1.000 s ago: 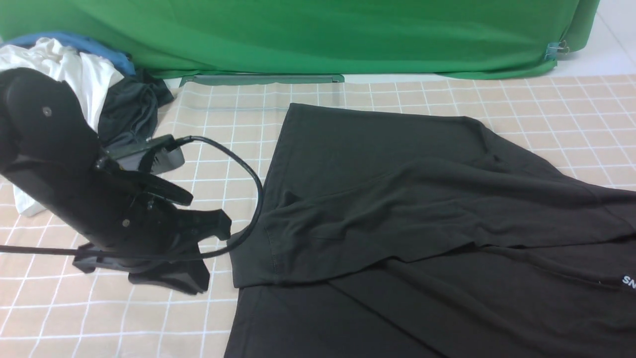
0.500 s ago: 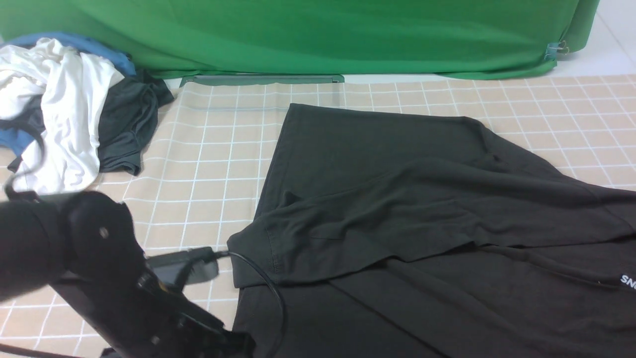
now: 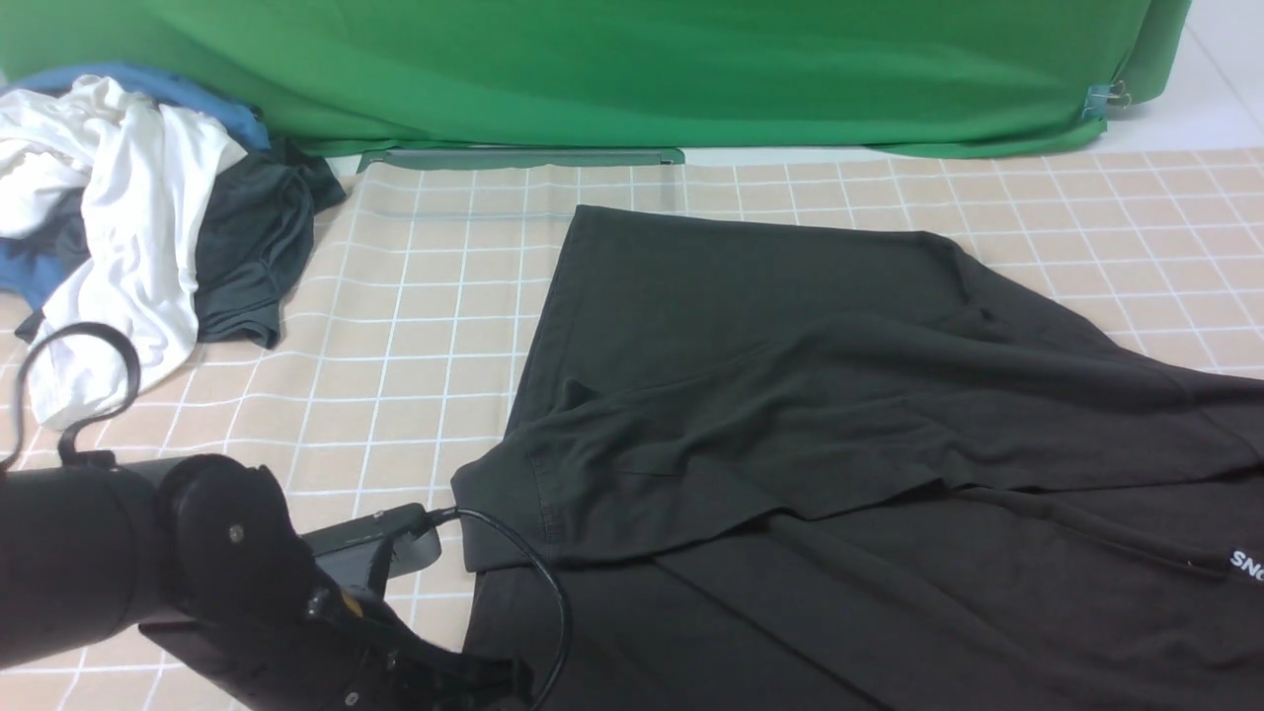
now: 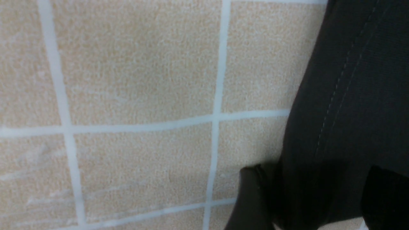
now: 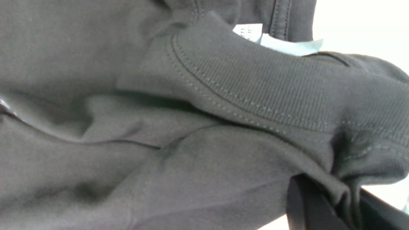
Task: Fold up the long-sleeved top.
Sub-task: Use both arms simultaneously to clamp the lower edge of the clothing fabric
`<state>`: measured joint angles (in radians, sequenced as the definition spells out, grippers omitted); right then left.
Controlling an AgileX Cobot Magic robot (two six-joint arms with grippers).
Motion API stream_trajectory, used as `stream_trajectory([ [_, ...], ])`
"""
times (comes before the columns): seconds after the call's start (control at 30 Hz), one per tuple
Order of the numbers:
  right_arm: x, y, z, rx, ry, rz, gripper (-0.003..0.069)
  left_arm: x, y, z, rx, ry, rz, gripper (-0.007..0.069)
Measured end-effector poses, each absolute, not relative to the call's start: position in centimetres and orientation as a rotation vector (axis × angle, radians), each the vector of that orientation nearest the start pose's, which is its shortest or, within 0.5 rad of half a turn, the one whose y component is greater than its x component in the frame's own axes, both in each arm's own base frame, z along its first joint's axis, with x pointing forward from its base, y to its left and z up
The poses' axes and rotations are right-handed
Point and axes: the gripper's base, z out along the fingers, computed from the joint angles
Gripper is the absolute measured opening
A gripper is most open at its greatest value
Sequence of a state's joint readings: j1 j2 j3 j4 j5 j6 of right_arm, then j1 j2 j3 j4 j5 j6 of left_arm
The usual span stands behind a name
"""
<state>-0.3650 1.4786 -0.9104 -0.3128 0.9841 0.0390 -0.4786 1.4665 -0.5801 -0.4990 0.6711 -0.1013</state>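
The long-sleeved top [image 3: 790, 395] is black and lies spread over the checked cloth, one sleeve folded across its body toward the left. Part of a white print [image 3: 1246, 563] shows at the right edge. My left gripper [image 3: 494, 686] is low at the front left, by the top's left edge. In the left wrist view this gripper [image 4: 316, 191] is open, its fingers [image 4: 252, 198] standing either side of the stitched edge of the top [image 4: 351, 95]. My right gripper [image 5: 346, 204] is out of the front view; it is shut on the top's ribbed neckband [image 5: 255, 89], near the white neck label [image 5: 287, 44].
A pile of clothes sits at the back left: a white shirt [image 3: 128, 217], a dark grey-teal garment [image 3: 252, 247] and something blue [image 3: 148, 84]. A green backdrop [image 3: 592, 69] closes off the far side. The left arm's cable [image 3: 548, 583] loops over the top's corner.
My left arm has swung from beside the folded sleeve's cuff down toward the front edge, and its jaws have opened around the top's edge. The top has stayed put.
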Motion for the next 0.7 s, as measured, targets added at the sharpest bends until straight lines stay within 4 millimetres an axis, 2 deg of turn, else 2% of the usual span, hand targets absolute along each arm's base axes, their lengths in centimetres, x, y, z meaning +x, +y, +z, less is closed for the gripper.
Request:
stream_trajectory([
  [0.4,23.1,-11.3,22.4,0.373,3.028,-0.432,0.0076,18.1,-12.7,15.7,0.099,3.132,-0.546,0.0334],
  [0.7,23.1,-11.3,22.4,0.375,3.028,-0.429,0.0076,18.2,-13.5,15.9,0.019,3.187,-0.645,0.0318],
])
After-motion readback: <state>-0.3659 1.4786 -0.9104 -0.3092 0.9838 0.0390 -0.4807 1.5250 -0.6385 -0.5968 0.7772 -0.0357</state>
